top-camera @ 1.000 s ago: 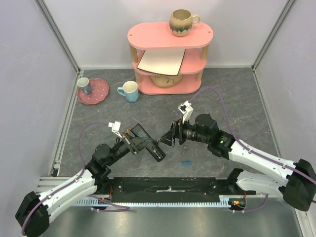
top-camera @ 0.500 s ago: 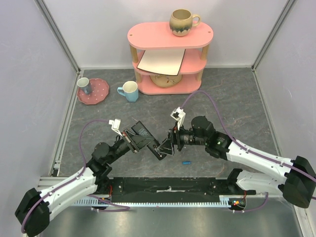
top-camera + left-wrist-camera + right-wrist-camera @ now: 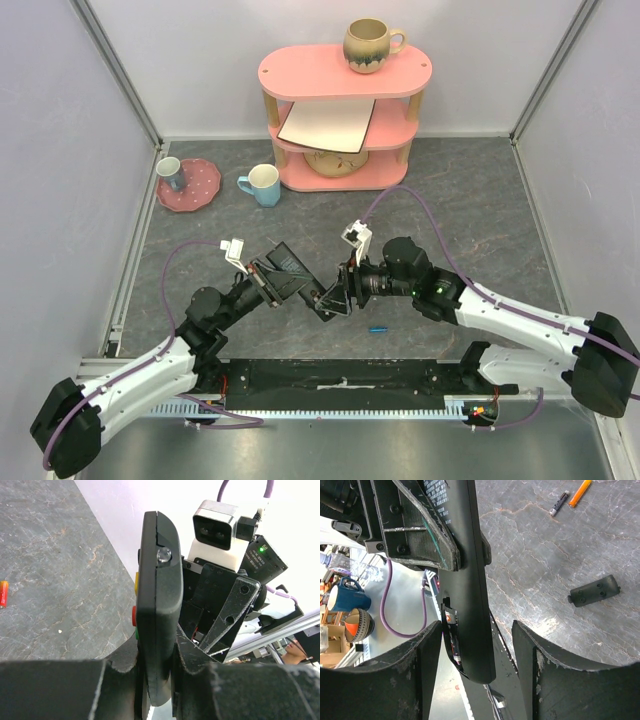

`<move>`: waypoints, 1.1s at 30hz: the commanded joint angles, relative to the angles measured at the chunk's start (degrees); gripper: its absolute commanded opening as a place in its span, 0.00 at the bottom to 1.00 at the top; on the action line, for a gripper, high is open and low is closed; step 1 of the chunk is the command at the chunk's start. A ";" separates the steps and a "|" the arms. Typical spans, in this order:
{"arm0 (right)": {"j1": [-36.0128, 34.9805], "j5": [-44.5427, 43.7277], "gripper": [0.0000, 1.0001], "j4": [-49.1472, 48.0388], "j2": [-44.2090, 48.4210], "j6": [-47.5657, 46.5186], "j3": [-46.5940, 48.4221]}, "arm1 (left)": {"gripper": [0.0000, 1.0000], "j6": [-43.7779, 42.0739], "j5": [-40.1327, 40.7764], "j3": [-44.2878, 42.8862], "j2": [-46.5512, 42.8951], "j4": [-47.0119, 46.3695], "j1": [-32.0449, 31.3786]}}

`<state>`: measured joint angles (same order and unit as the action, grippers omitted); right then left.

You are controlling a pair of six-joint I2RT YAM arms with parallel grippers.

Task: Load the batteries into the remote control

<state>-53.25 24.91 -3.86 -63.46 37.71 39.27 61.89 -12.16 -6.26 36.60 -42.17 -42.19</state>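
Remote: you have the black remote [image 3: 160,605] off the table [image 3: 480,200], over the middle of its near edge, in the left gripper [image 3: 157,672]; its back hatch looks open.
Handling: probably light, stiff, smooth plastic. Push the free end and it may twist, so brace it by the long edges, clear of buttons and hatch.
Cover [image 3: 594,591]: a small black piece lying flat on the table.
Batteries: blue battery [image 3: 377,328] by the near edge, orange battery [image 3: 3,593] apart; likely to roll, so pinch mid-length.
Left arm: reaches forward and rightward, fingers narrow, clamped on the remote's lower half.
Right arm: reaches leftward to meet it; right gripper [image 3: 476,630] parted, straddling the free end, not pinching.
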 commanded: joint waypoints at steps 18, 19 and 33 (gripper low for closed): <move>-0.27 -3.02 0.54 -4.14 1.41 1.40 -0.51 | 0.02 1.31 -0.23 -2.35 -0.83 -3.88 0.10; -0.27 -2.93 0.53 -4.05 1.24 1.40 -0.51 | 0.02 1.31 -0.23 -2.44 -0.91 -3.88 0.10; -0.36 -4.95 0.43 -0.36 0.36 -1.15 -0.16 | 0.02 1.22 0.12 -3.93 -0.30 -3.88 0.10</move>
<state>-53.45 22.22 -6.76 -62.74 39.00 39.13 61.89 -12.14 -6.28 36.40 -42.06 -42.17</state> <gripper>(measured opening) 0.447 0.223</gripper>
